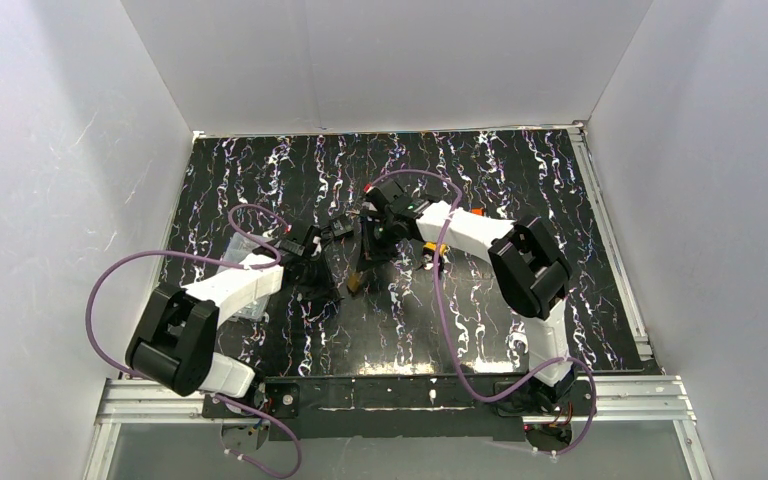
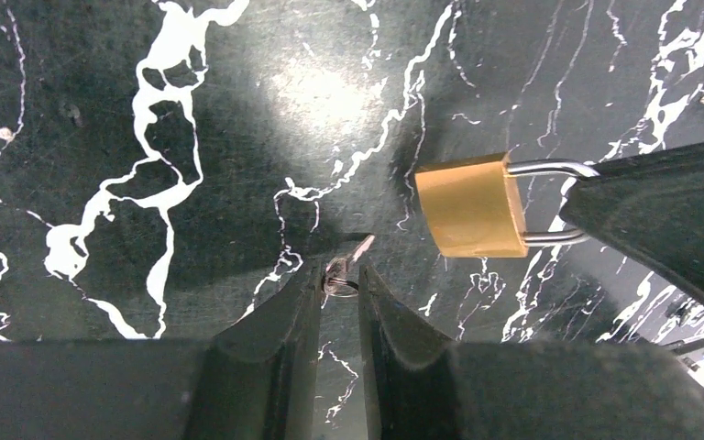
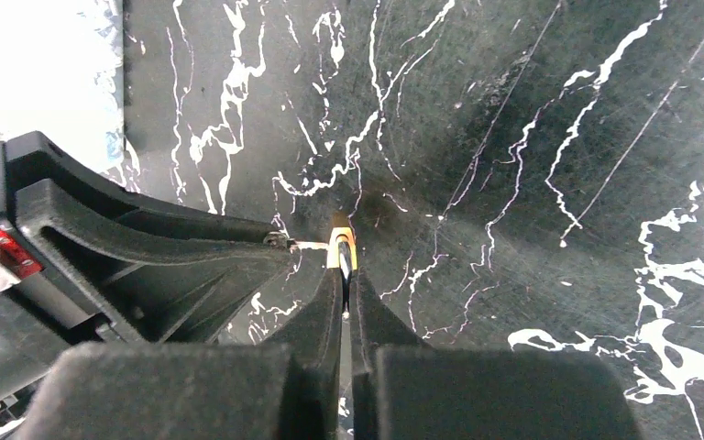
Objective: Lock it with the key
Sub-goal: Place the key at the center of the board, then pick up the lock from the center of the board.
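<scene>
Near the middle of the black, white-veined counter, both arms are brought together, as seen from the top external view. The left end effector is clamped on a small silver key; the key's head and a thin ring are pinched between the two dark fingers, and the blade is angled up and to the right towards the padlock. The right end effector is closed tight on the padlock's steel shackle, so the brass body is held out sideways with its shackle end turned to the right in the left wrist view. From the right wrist view the padlock is seen edge-on as a narrow brass strip just beyond the closed fingertips. The key's tip is seen just short of the body's lower face in the left wrist view, with a strip of counter showing between them; in the right wrist view the blade appears to reach the body's edge, so contact cannot be settled. The padlock is held above the counter by its shackle. Purple cables are looped from each arm, and the counter is enclosed on three sides by white walls
</scene>
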Robot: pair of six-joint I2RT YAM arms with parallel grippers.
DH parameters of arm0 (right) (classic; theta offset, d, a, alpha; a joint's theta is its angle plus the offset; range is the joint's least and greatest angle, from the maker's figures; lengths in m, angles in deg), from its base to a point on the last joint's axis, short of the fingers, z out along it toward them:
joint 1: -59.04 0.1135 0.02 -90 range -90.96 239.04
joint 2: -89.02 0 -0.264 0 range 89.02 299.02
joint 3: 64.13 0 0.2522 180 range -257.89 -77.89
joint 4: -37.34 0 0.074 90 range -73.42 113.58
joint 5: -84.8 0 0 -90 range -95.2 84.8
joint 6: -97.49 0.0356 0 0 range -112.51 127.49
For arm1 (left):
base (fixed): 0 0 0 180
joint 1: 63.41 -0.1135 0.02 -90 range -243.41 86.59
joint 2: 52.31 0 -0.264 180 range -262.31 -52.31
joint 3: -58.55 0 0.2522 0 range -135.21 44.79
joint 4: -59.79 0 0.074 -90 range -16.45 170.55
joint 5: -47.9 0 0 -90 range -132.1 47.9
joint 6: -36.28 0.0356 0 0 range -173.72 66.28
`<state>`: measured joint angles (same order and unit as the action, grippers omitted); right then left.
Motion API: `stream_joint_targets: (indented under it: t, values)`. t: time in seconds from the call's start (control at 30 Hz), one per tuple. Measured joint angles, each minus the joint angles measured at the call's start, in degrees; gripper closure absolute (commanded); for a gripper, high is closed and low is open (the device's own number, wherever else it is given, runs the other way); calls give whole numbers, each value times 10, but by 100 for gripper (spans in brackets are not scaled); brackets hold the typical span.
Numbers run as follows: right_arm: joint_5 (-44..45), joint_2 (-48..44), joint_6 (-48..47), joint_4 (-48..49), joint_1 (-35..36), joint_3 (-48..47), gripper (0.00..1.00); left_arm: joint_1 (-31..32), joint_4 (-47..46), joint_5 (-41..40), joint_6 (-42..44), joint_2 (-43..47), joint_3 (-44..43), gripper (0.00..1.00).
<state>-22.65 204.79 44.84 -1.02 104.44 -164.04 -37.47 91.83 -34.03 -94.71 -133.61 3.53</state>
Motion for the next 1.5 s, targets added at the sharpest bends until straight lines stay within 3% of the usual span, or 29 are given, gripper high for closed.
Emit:
stream_joint_targets:
  t: [0.1, 0.3, 0.43, 0.63, 0.9, 1.03, 1.27, 1.37, 1.5]
  values:
    - [-3, 2, 2, 0, 2, -4, 99, 0, 2, -7, -3, -1, 5, 100]
    - [-2, 24, 0, 6, 8, -16, 99, 0, 1, -12, -4, -19, 3, 85]
    - [-4, 40, -1, 8, 9, -16, 99, 0, 3, -15, 3, -20, 1, 69]
    - [-5, 52, -3, 9, 13, -16, 99, 0, 35, -41, 19, -7, -15, 35]
    - [0, 54, -17, 7, 19, -16, 46, 0, 78, -59, 29, 67, -49, 22]
    - [-2, 53, -22, 8, 23, -16, 32, 0, 100, -61, 37, 114, -69, 20]
    - [29, 5, -31, -12, 23, -11, 24, 0, 141, -59, 59, 192, -98, 13]
    - [51, -49, -33, -25, 21, 0, 23, 0, 154, -52, 66, 221, -103, 4]
    - [82, -129, -32, -29, 12, 24, 22, 0, 170, -34, 71, 244, -112, 2]
